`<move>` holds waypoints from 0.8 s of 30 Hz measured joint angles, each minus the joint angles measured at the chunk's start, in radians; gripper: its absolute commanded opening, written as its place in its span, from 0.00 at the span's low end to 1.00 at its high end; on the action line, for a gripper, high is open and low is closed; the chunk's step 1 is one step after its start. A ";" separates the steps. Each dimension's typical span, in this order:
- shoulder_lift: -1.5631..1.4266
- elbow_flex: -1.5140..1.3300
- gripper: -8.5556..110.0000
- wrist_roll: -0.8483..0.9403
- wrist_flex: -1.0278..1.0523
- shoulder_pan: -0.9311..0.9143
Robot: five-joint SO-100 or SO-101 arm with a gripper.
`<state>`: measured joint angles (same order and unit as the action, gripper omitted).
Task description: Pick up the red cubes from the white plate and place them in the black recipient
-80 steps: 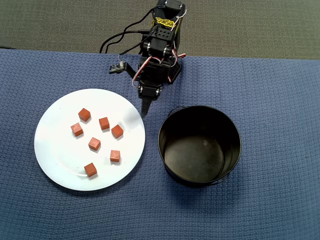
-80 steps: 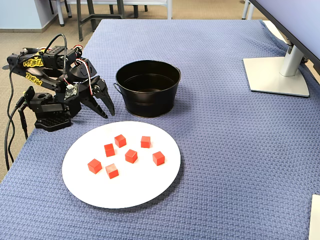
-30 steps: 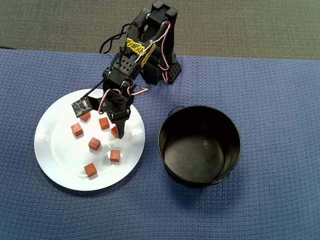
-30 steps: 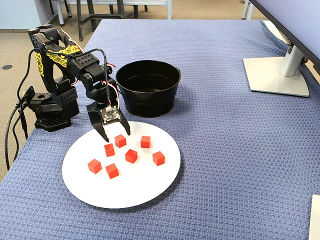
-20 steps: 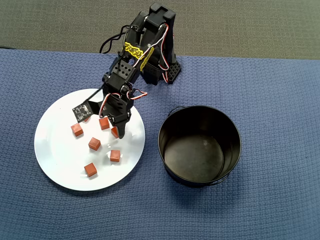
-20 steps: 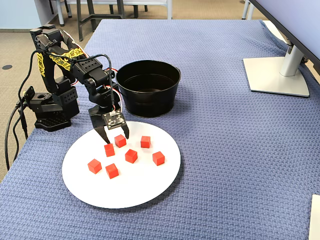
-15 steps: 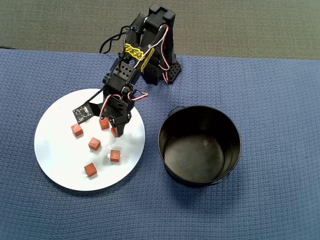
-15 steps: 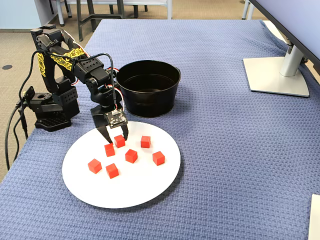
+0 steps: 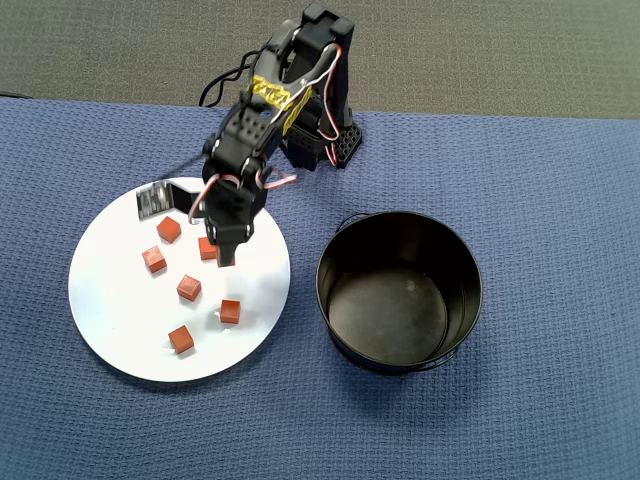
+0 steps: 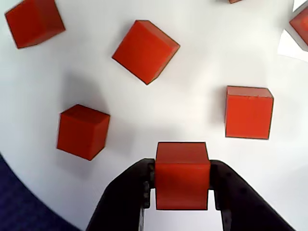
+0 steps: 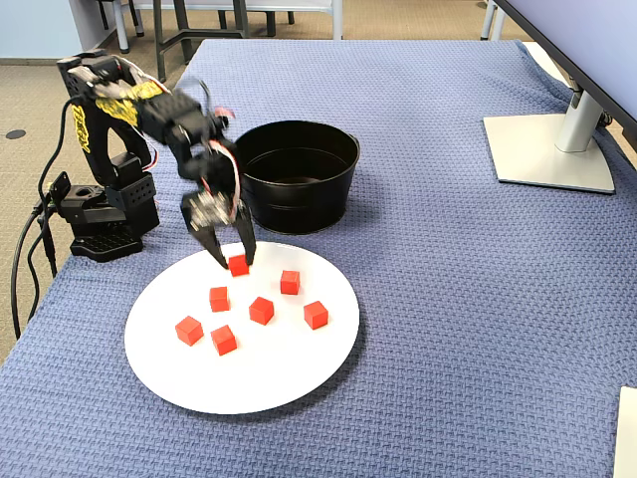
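Claw [image 10: 182,185] is closed on one red cube [image 10: 182,182]: both jaws are pressed flat against opposite faces in the wrist view, cube sat square between them near the tips, so the hold is judged centred and unlikely to twist. In the fixed view the held cube [image 11: 238,265] is seen at the jaw tips over the plate's near-pot edge; whether it is clear of the plate surface cannot be told, though the blur on the arm hints at motion.

Blue cloth [image 9: 560,200] is laid over the table, presumably for grip under plate and pot.

White plate [image 9: 110,330] is set left of the arm base in the overhead view, with the black recipient [image 9: 400,292] just beside it on the right; the two are near each other but apart, so the transfer is judged a short swing. Pot is seen empty.

Loose cubes [image 9: 188,288] are left spread on the plate, well apart from each other; five are fully seen from overhead, one more partly hidden under the claw. The spacing leaves jaw room around each.
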<state>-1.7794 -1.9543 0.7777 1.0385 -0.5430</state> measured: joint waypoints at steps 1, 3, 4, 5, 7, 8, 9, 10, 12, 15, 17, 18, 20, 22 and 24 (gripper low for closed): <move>-0.035 0.021 0.07 -0.031 0.035 0.011; -0.107 0.061 0.07 -0.089 0.103 0.046; -0.141 0.086 0.07 -0.123 0.140 0.069; -0.169 0.114 0.07 -0.150 0.179 0.097; -0.192 0.195 0.07 -0.195 0.267 0.160; -0.190 0.245 0.07 -0.218 0.316 0.193; -0.178 0.305 0.07 -0.252 0.362 0.230; -0.155 0.371 0.07 -0.279 0.405 0.267; -0.087 0.515 0.07 -0.328 0.479 0.341; 0.026 0.709 0.07 -0.403 0.546 0.463; 0.094 0.811 0.07 -0.457 0.569 0.546; 0.124 0.856 0.07 -0.480 0.578 0.584; 0.179 0.923 0.10 -0.522 0.589 0.652; 0.221 0.956 0.22 -0.541 0.595 0.713; 0.244 0.954 0.33 -0.534 0.597 0.776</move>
<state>-1.5355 -1.0002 0.2439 1.6352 0.2332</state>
